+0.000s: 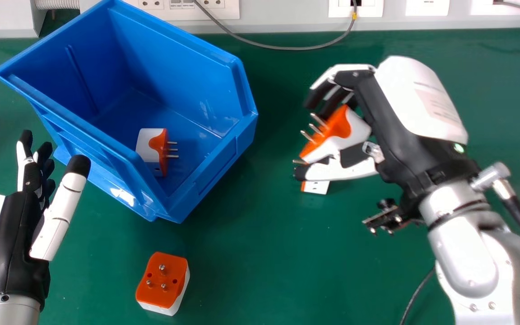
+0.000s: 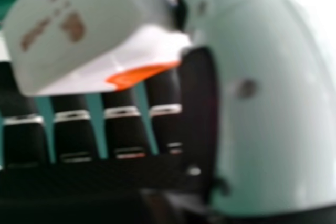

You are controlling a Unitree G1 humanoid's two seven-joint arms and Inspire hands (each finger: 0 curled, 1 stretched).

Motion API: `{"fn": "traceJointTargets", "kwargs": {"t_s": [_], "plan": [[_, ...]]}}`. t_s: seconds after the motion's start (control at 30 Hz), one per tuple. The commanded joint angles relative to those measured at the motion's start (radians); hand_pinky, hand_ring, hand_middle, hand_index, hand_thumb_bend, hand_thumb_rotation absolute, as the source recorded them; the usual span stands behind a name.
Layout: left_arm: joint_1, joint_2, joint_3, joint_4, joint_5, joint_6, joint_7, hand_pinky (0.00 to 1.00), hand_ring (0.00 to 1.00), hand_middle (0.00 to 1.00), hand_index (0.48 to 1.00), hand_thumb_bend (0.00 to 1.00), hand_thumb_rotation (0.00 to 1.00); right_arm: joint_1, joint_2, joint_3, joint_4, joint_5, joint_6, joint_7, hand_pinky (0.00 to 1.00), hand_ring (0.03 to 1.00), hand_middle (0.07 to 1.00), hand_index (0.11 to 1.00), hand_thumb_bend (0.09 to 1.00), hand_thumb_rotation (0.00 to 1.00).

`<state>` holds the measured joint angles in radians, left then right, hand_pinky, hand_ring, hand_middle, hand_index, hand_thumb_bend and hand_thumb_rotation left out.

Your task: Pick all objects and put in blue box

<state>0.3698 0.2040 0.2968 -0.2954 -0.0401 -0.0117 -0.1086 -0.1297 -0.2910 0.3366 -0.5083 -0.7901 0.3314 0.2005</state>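
In the head view my right hand (image 1: 364,90) holds an orange and white plug adapter (image 1: 355,128) between curled fingers and thumb, its pins facing left. Below the thumb, part of another orange and white adapter (image 1: 316,187) shows on the table. My left hand (image 1: 9,234) is at the left with fingers extended, holding nothing. The blue box (image 1: 188,198) has one adapter (image 1: 149,142) lying inside. Near the front another adapter (image 1: 162,279) sits pins up. In the right hand view the held adapter (image 2: 79,40) lies against my right hand's fingers (image 2: 121,124).
The green table (image 1: 278,253) spreads under everything. A grey cable (image 1: 282,47) loops along the back edge by the wall sockets (image 1: 188,9). Another thin cable (image 1: 415,295) runs beside the right forearm.
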Motion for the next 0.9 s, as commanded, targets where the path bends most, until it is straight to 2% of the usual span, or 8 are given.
{"fn": "traceJointTargets", "kwargs": {"t_s": [0.0,0.13,0.3,0.47,0.7,0.87], "plan": [[-0.001,-0.005,-0.002,-0.026,-0.002,-0.011,0.005,1.00,1.00,1.00,1.000,0.72,0.83,-0.053,0.018,0.014,0.018,0.005,-0.041,-0.003,0.28,0.407,0.510,0.557,0.486,0.00],[0.001,-0.006,-0.008,-0.030,0.004,-0.013,0.007,1.00,1.00,1.00,1.000,0.73,0.83,-0.098,0.051,0.036,0.090,0.012,-0.071,-0.007,0.28,0.407,0.508,0.559,0.485,0.00],[-0.001,-0.008,-0.010,-0.024,-0.005,-0.014,0.003,1.00,1.00,1.00,1.000,0.74,0.82,-0.155,0.086,0.057,0.156,0.027,-0.091,0.011,0.29,0.413,0.517,0.553,0.487,0.00],[0.001,-0.003,-0.013,-0.019,-0.001,-0.024,-0.001,1.00,1.00,1.00,1.000,0.74,0.82,-0.248,0.115,0.089,0.263,0.040,-0.128,0.015,0.29,0.417,0.520,0.550,0.487,0.00],[0.003,-0.005,-0.016,-0.021,0.001,-0.026,0.002,1.00,1.00,1.00,1.000,0.75,0.81,-0.344,0.141,0.117,0.400,0.041,-0.187,-0.012,0.30,0.420,0.521,0.551,0.488,0.00],[-0.001,-0.005,-0.018,-0.010,0.004,-0.027,0.004,1.00,1.00,1.00,1.000,0.76,0.81,-0.437,0.174,0.135,0.508,0.033,-0.210,-0.032,0.31,0.421,0.519,0.550,0.489,0.00]]}}
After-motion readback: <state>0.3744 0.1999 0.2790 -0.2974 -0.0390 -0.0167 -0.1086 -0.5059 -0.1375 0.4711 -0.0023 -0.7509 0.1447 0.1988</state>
